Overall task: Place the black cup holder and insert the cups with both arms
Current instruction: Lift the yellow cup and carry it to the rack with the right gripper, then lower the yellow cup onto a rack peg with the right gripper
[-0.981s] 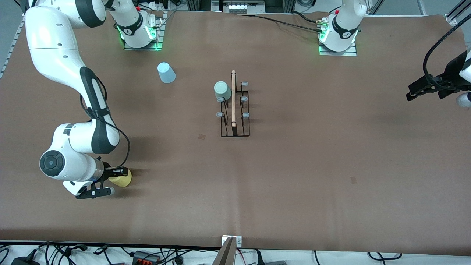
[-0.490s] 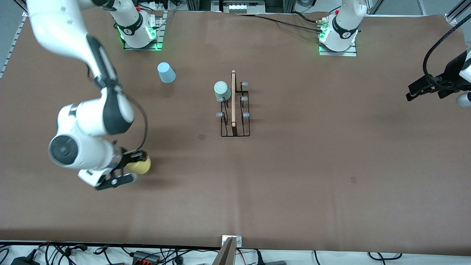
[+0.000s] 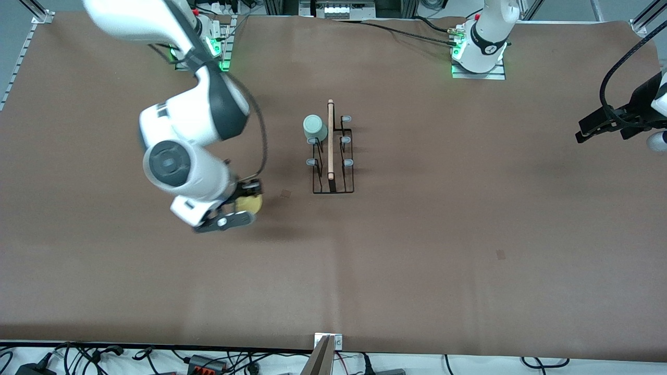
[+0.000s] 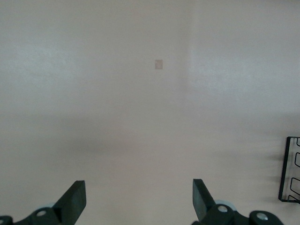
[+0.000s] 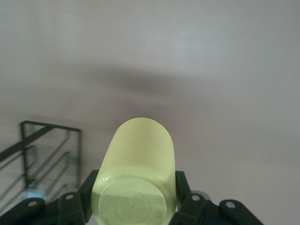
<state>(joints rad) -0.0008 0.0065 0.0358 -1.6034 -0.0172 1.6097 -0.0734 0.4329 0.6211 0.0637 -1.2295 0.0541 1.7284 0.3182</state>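
The thin black wire cup holder (image 3: 332, 156) with the pale wooden rod along its top stands near the middle of the brown table (image 3: 443, 234), and one small mint-green plastic cup (image 3: 315, 128) sits upside down on the peg at its ten o'clock corner; the other pegs, with their grey-blue tips, carry nothing. The holder's black wire frame also shows at the edge of the left wrist view (image 4: 290, 169) and of the right wrist view (image 5: 44, 152). At about eight o'clock from the holder, the right gripper (image 3: 241, 206) hangs over bare table with its jaws clamped on the small yellow plastic cup (image 3: 249, 203), which is upside down in the grip; the right wrist view shows the same gripper (image 5: 136, 199) with the yellow cup (image 5: 138, 171) pinched at its base end, base toward the camera. The left gripper (image 3: 591, 126) waits at three o'clock over that arm's end of the table, near the edge, and the left wrist view shows it (image 4: 139, 201) with its jaws apart and nothing between them. I can read no writing on the cups or the holder. Wide bare table lies around the holder on the camera's side and toward the left arm's end.
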